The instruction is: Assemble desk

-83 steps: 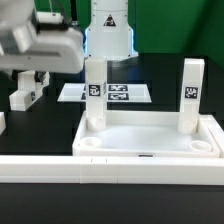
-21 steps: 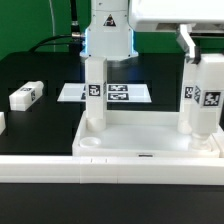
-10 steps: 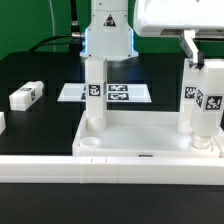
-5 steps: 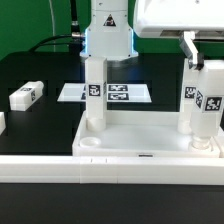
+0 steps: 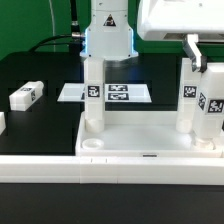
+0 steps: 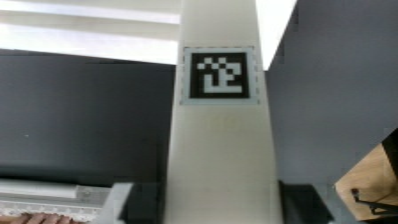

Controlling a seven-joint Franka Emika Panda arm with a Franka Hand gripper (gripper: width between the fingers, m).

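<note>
Exterior view: the desk top (image 5: 140, 132) lies on the counter (image 5: 40, 135), with two legs upright in its back sockets, the back-left leg (image 5: 93, 100) and the back-right leg (image 5: 187, 100). The gripper (image 5: 200, 52) sits above the desk top's front corner on the exterior view's right. Its jaws look pinched on the held leg (image 5: 210, 118), upright over that socket. A loose leg (image 5: 27, 95) lies beyond the desk top's left side.

Wrist view: the held leg (image 6: 222, 150) fills the middle, tag (image 6: 219, 75) showing. We judge the third leg is going in. Next: release it, then grip again to twist it home.

White desk top (image 5: 140, 138) lies flat, rim up. First leg (image 5: 93, 95) and second leg (image 5: 187, 100) stand in its far corners, third leg (image 5: 211, 112) upright beside the second, fourth leg (image 5: 27, 95) lying loose.
</note>
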